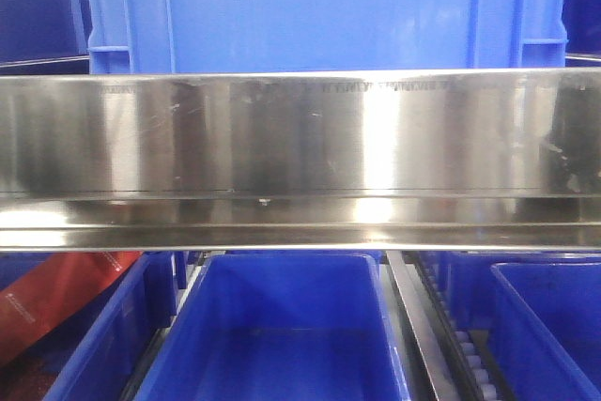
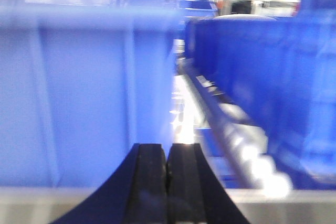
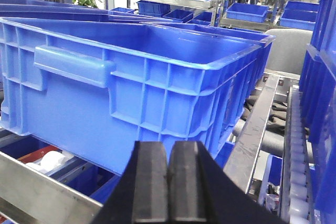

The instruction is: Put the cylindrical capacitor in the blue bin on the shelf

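Two tools clenched empty, left tool [image 2: 167,182], right tool [image 3: 169,182], shiny scuffed steel shelf [image 1: 300,138], blue bin [image 3: 131,77]

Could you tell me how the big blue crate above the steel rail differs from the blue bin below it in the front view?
The blue crate sits above the shelf rail, while the blue bin sits on the tier beneath. The crate shows only its ribbed outer wall; the bin shows its open, empty-looking inside. The crate looks wider than the bin. Both are the same blue plastic.
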{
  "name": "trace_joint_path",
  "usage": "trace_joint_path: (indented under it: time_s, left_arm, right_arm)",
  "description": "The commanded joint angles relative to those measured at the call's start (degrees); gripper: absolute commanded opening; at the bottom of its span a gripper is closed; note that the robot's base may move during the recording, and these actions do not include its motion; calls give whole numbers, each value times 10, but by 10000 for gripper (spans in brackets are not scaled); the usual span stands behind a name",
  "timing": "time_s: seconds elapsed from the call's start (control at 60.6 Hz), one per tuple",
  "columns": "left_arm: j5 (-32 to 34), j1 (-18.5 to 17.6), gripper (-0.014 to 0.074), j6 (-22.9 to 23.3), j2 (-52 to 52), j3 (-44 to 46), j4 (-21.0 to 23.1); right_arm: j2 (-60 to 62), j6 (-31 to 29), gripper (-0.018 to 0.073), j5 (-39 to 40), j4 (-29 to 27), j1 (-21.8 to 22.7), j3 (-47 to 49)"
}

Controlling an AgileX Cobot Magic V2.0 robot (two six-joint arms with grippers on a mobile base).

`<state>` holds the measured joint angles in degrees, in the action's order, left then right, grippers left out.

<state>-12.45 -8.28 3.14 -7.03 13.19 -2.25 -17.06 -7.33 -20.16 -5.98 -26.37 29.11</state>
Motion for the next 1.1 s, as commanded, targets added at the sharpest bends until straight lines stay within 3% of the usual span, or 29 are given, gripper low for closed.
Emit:
trace_joint_path:
  time_s: [0.0, 0.165, 0.214, 1.088]
  left_arm:
    - [47, 14, -111, -2, 34, -56, 5]
    - [120, 26, -111, -2, 70, -132, 22]
    - [75, 26, -111, -2, 70, -132, 22]
    - [84, 26, -111, -2, 70, -132, 19]
  right_arm:
    - [2, 0, -162, 17, 8, 0, -1]
    - [2, 0, -162, 17, 8, 0, -1]
    - [2, 0, -162, 17, 8, 0, -1]
    - [3, 0, -162, 19, 8, 0, -1]
